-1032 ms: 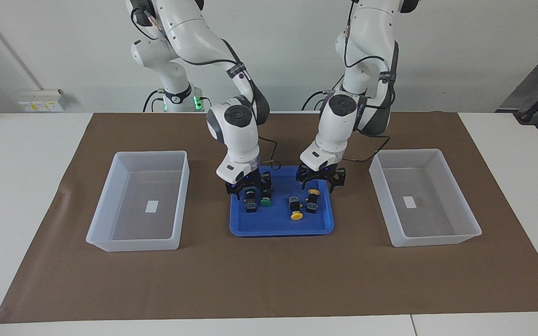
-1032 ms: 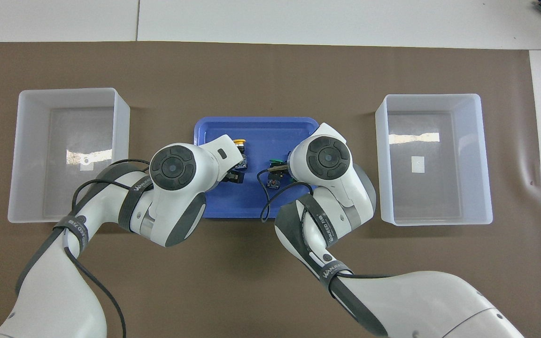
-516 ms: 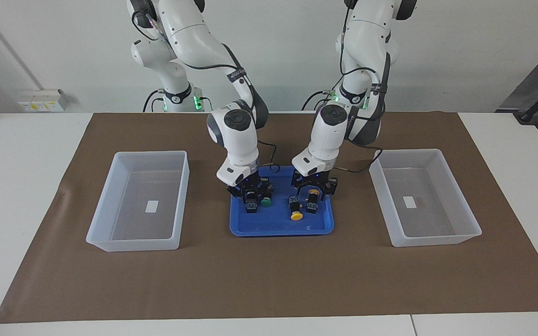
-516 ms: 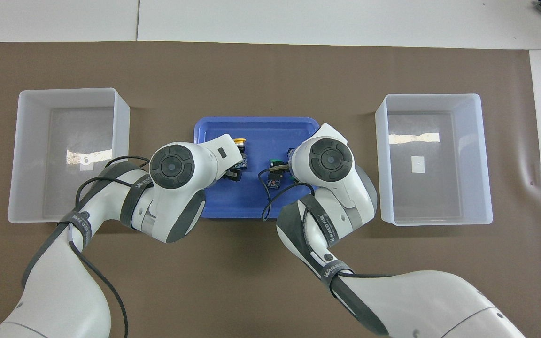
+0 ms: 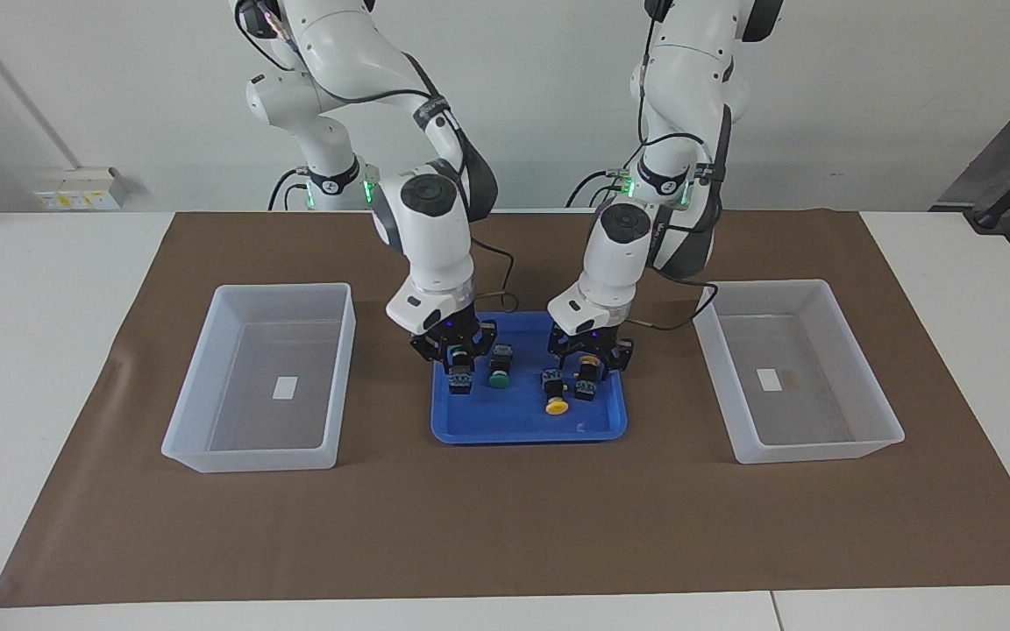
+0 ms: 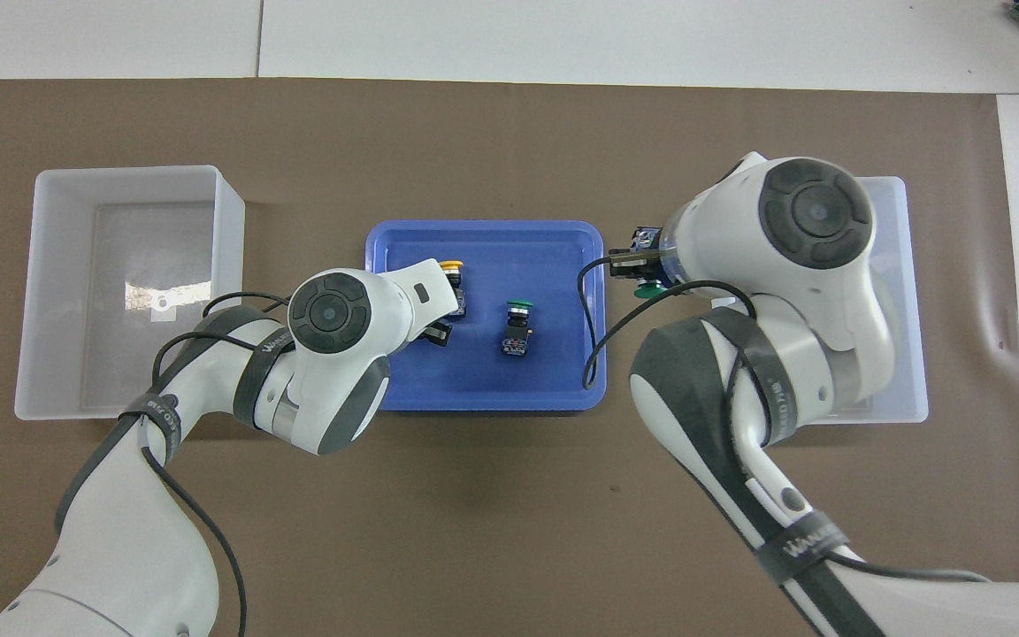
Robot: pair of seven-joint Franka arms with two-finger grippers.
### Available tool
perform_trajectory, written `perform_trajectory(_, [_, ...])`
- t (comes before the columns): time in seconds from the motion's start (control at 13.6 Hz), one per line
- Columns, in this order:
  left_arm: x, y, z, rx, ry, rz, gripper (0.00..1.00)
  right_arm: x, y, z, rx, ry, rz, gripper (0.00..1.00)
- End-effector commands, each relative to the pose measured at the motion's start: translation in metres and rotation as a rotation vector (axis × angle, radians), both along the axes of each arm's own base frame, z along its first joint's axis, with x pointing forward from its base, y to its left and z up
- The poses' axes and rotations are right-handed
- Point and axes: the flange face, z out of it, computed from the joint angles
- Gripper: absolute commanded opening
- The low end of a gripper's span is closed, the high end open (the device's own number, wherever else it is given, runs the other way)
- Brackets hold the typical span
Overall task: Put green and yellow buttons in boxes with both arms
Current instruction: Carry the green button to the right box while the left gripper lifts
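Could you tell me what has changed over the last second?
The right gripper has closed on a green button, lifted it off the blue tray and swung it toward the box at its end. The left gripper has come down over a yellow button. The other green button, other yellow button and both boxes stayed put.

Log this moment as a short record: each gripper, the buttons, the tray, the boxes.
right gripper: shut on a green button, raised at the blue tray's edge toward the right arm's box
left gripper: low over the tray, at a yellow button
left on tray: second green button, lying on its side; second yellow button
left arm's box: no button in it
right arm's box: no button in it
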Motion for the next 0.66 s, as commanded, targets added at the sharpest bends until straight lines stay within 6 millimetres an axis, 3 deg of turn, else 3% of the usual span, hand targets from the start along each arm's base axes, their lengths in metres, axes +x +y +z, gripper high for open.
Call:
perform_trajectory(0.0, [0.005, 0.004, -0.002, -0.005, -0.010, -0.010, 0.45, 0.001, -0.073, 0.012, -0.028, 0.040, 0.091, 0.00])
perform_trajectory(0.07, [0.010, 0.009, -0.001, -0.006, -0.010, 0.003, 0.26, 0.003, -0.105, 0.009, -0.035, 0.052, 0.125, 0.00])
perform_trajectory(0.22, [0.012, 0.011, -0.001, -0.008, -0.003, 0.019, 0.00, 0.003, -0.161, -0.011, -0.048, 0.070, 0.183, 0.00])
perform_trajectory(0.37, [0.017, 0.017, 0.000, -0.009, -0.003, 0.035, 0.00, 0.001, -0.203, -0.044, -0.052, 0.063, 0.181, 0.00])
perform_trajectory(0.59, [0.022, 0.014, 0.012, -0.003, 0.017, 0.048, 0.00, 0.002, -0.238, -0.093, -0.053, 0.058, 0.137, 0.00])
